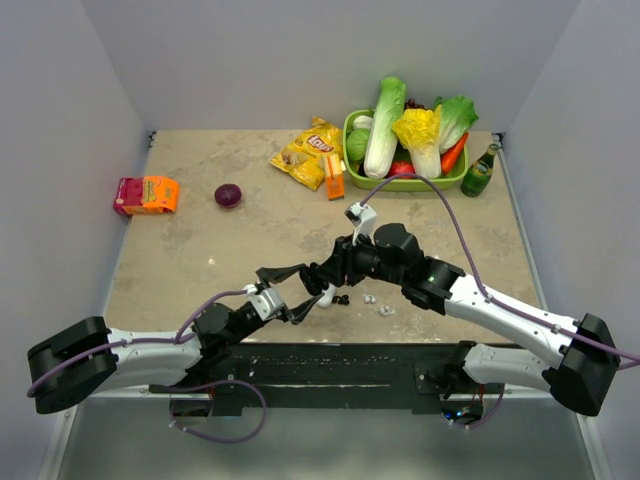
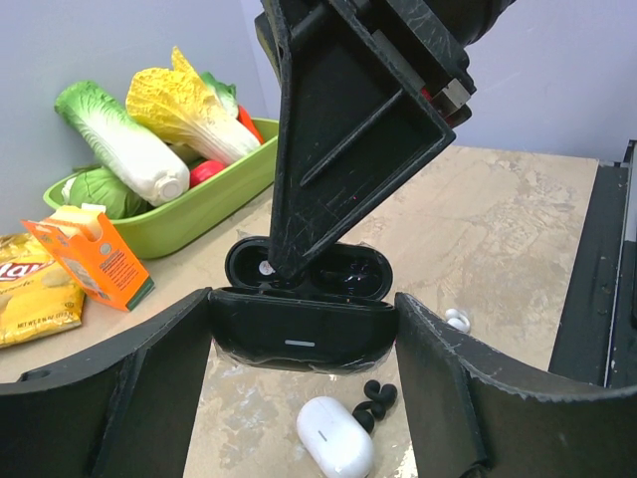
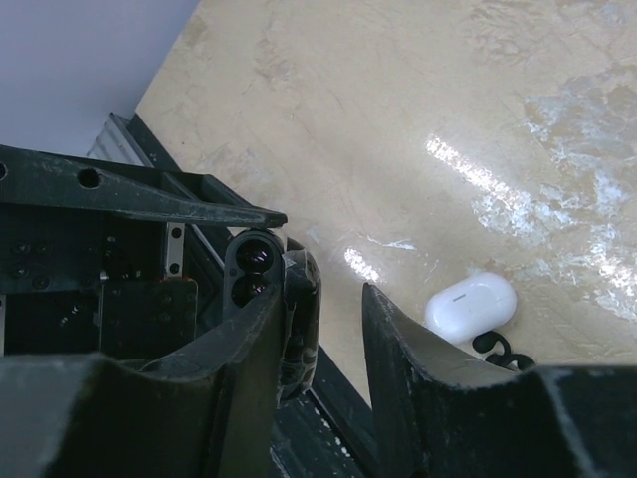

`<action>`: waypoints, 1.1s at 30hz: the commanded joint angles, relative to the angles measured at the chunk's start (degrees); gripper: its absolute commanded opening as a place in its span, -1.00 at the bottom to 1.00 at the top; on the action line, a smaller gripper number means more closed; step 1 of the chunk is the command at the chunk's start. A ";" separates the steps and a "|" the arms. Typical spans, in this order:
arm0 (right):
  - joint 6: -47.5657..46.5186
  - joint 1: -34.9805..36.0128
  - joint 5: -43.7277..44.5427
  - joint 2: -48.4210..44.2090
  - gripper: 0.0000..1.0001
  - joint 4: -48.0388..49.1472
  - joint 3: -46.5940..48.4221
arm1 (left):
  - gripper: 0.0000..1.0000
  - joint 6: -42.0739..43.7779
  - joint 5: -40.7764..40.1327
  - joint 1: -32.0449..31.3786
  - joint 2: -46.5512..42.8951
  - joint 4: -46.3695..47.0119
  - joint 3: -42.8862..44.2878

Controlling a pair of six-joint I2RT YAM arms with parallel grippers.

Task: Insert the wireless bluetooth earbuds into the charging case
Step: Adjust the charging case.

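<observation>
The left gripper (image 2: 304, 319) is closed on a glossy black pill-shaped charging case (image 2: 299, 341). Its two fingers press the case's short ends and hold it above the mottled beige desk (image 2: 498, 229). The case's lid is tipped back, so the two dark wells face up.

The right gripper (image 3: 325, 294) stands over the black case with its fingers parted by a narrow gap. Nothing shows between them except an edge of the case and the desk below. In the left wrist view, one black finger (image 2: 338, 149) slants down from above, with its tip in the left well.

The pair of glossy black earbuds (image 2: 374, 396) lies on the desk just below the black case, touching a closed white pill-shaped case (image 2: 335, 450). One white-grey earbud (image 2: 457, 320) lies to the right of the black case. The top view shows both of that pair (image 1: 369, 298) (image 1: 387, 310) near each other on that side. Far beyond the black case, at the back of the desk, is a green plastic tub (image 2: 199, 209) of toy vegetables.
</observation>
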 commanded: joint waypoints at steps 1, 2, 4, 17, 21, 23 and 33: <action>0.04 -0.34 -0.80 -0.33 -0.27 2.37 -0.12 | -1.00 1.20 -0.08 -0.49 0.23 5.46 1.24; -0.13 -0.34 -0.89 -0.25 -0.34 2.28 -0.12 | -1.00 1.11 -0.16 -0.49 0.32 5.46 1.24; -0.40 -0.43 -0.72 -0.25 -0.45 1.84 0.14 | -1.00 0.85 -0.51 -0.49 0.49 5.46 1.24; -6.45 -0.34 1.92 0.37 -1.00 -3.69 3.22 | -1.00 -0.56 -1.65 -0.49 2.42 6.07 1.50; -9.71 -0.34 3.76 -1.03 -1.00 -5.45 4.27 | -0.74 -2.05 -3.15 -0.49 3.39 3.98 2.29; -11.47 -0.25 4.29 -1.91 -1.00 -6.77 5.15 | -0.53 -3.10 -4.55 -0.49 3.57 2.04 3.34; -16.22 -0.08 6.58 -2.79 -1.00 -11.61 8.58 | 0.28 -6.10 -7.81 -0.49 6.03 -2.10 5.45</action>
